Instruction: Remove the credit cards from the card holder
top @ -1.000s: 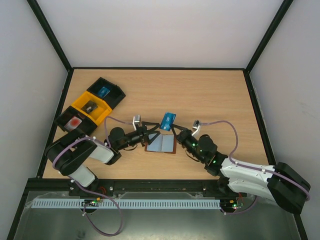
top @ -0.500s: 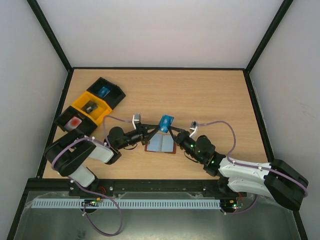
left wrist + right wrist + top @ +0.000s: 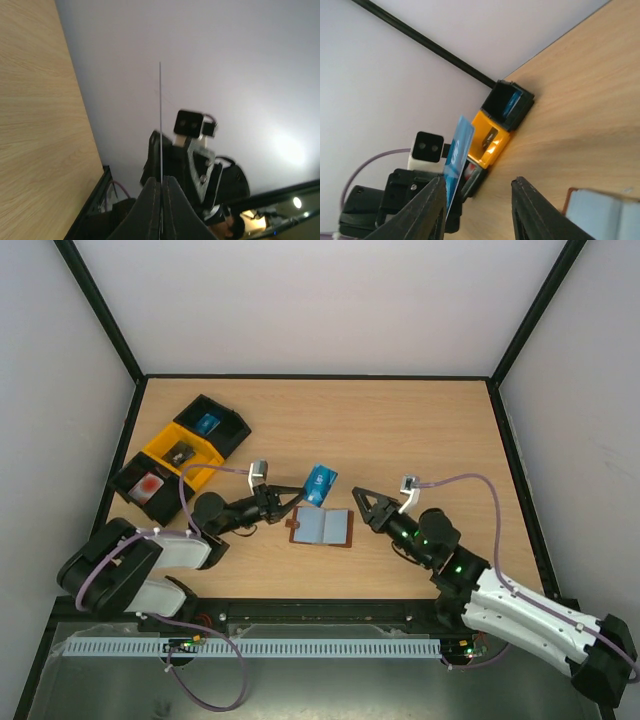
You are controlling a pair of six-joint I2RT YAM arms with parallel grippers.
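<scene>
The left gripper (image 3: 300,494) is clamped on a blue card (image 3: 321,485). It pinches the card's left edge, so the card juts right, clear of the table (image 3: 430,430) and just beyond the far edge of the holder (image 3: 322,528). In the left wrist view the card shows edge-on as a thin line rising from between the pressed-together fingers (image 3: 148,201). The pads therefore bear flat on its two faces, a sound hold for something so thin and slick.

The right gripper (image 3: 358,506) hovers just right of the holder, jaws apart and empty. Its own camera shows wood and part of the bins through the gap. It is near the card but not touching it, so the left arm alone carries the card.

The holder lies open and flat at the near centre, grey-blue pockets up and brown tab to the left. Neither gripper pins it down. I cannot tell whether another card sits in its pockets.

A row of bins (image 3: 203,473) stands at the far left: a black one with something blue inside, a yellow one, and a black one with something red. The left arm is the nearer to them, which likely explains why it has the card. Passing the card between the grippers looks like the step in hand. A card held by one edge could pivot if moved fast.
</scene>
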